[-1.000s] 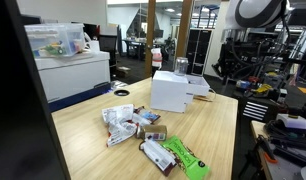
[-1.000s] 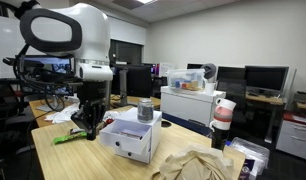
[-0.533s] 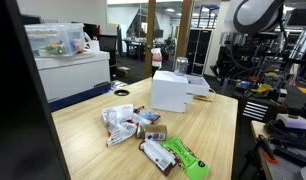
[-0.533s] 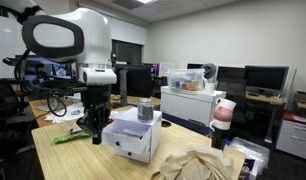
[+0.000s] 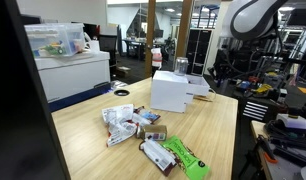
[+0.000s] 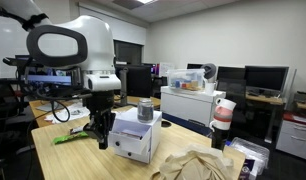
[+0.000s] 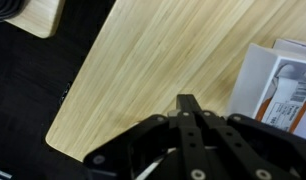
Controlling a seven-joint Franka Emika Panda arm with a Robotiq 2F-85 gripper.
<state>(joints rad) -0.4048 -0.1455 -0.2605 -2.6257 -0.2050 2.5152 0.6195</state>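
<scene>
White cardboard is the material of the thing nearest to the end effector (image 6: pixel 101 142): a white box (image 6: pixel 133 137) that stands on the wooden tabletop (image 6: pixel 61 157), near its middle in an exterior view (image 5: pixel 170 92). The end effector hangs low just beside one wall of this box and, as far as I can see, does not touch it. In the wrist view the two fingers of the end effector (image 7: pixel 187 101) meet at their tips and nothing is between them, so it is closed and empty. The box (image 7: pixel 276 80) shows at the right edge of that view, a drawer pulled open, with a packet (image 7: pixel 289 88) lying inside.

I judge the box to be light and fairly stiff, but thin cardboard walls dent easily under a hard squeeze. The whole body looks too broad for the fingers, so the better place to hold is the upper rim of one wall of the open drawer, one finger inside and one outside. The surface looks smooth, so it may slip if the grip is weak. A clear glass jar (image 6: pixel 145 109) stands on the far part of the box; it could tip if the box is tilted or pushed quickly.

Some snack packets (image 5: pixel 123 122) and a green wrapper (image 5: pixel 185 156) lie apart from the box, nearer to the edge of the tabletop.
</scene>
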